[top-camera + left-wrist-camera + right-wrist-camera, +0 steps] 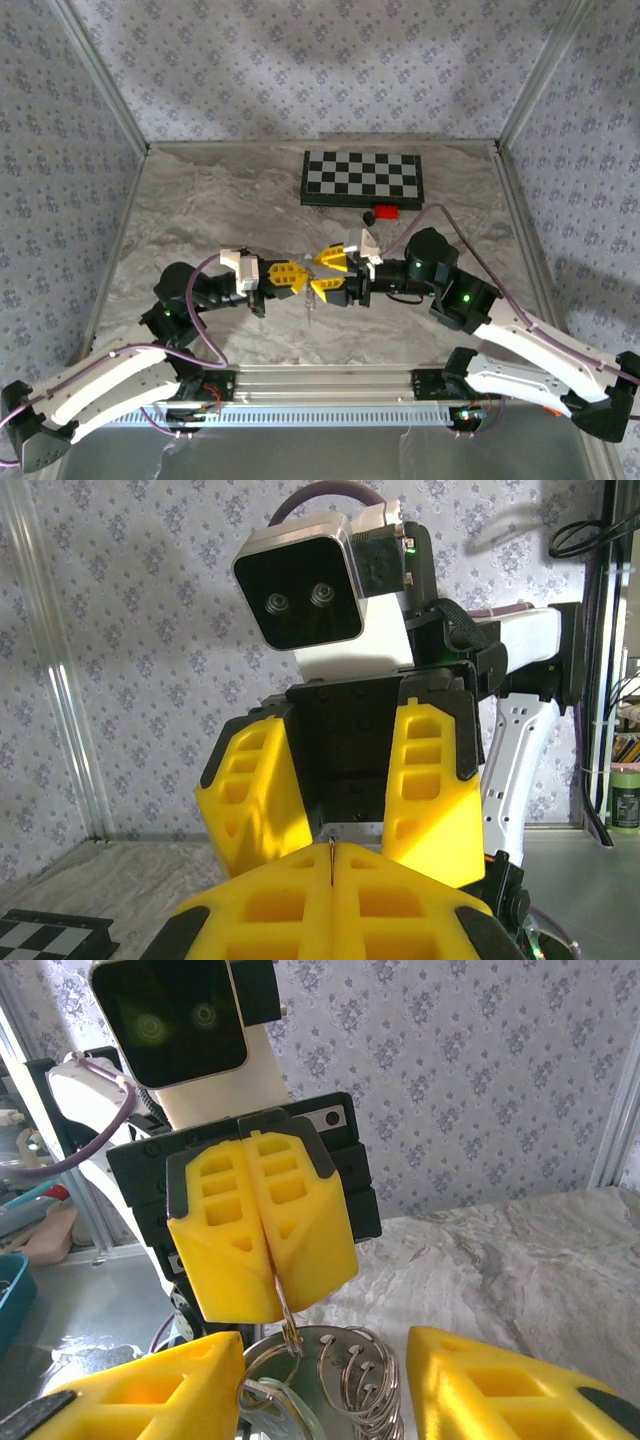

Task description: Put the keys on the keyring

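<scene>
Left claw [272, 1295] is clamping shut on a thin wire of the keyring [335, 1380], which is dangling above the bench [200, 230]. Right claw [322, 274] is closing, fingers flanking the rings.

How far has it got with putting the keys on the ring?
Done: the left hand is shut on a thin wire of the keyring, whose silvery loops hang below it. In hand: the right hand faces it, closing, its fingers either side of the loops. Left: I can't make out a key among them, so the threading itself looks not yet done.
</scene>
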You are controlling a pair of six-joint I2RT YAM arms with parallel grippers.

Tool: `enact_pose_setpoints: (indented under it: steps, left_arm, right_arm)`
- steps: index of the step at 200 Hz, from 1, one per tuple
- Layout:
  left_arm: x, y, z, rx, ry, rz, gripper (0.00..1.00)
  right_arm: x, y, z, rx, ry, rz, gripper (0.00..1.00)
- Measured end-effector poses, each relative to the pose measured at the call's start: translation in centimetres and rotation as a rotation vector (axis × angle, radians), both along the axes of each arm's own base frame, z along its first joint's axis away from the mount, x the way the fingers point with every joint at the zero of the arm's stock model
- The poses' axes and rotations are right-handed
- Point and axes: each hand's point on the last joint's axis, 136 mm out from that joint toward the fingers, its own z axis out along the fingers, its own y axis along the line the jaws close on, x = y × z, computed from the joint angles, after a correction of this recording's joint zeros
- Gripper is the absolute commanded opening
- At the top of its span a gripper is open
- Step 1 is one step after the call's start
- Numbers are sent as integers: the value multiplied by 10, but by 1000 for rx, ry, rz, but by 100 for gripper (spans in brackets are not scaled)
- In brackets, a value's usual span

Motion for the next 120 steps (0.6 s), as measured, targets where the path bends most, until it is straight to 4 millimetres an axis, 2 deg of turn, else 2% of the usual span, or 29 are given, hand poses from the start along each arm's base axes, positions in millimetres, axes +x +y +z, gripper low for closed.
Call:
enact_pose_setpoints:
  steps: [91, 120]
  left_arm:
    - [-2, -1, -1, 3, 2, -7, 0]
    - [-1, -1, -2, 7, 7, -2, 0]
  right_arm:
    - [-5, 5, -2, -6, -6, 27, 22]
    - [-8, 6, -3, -13, -13, 43, 2]
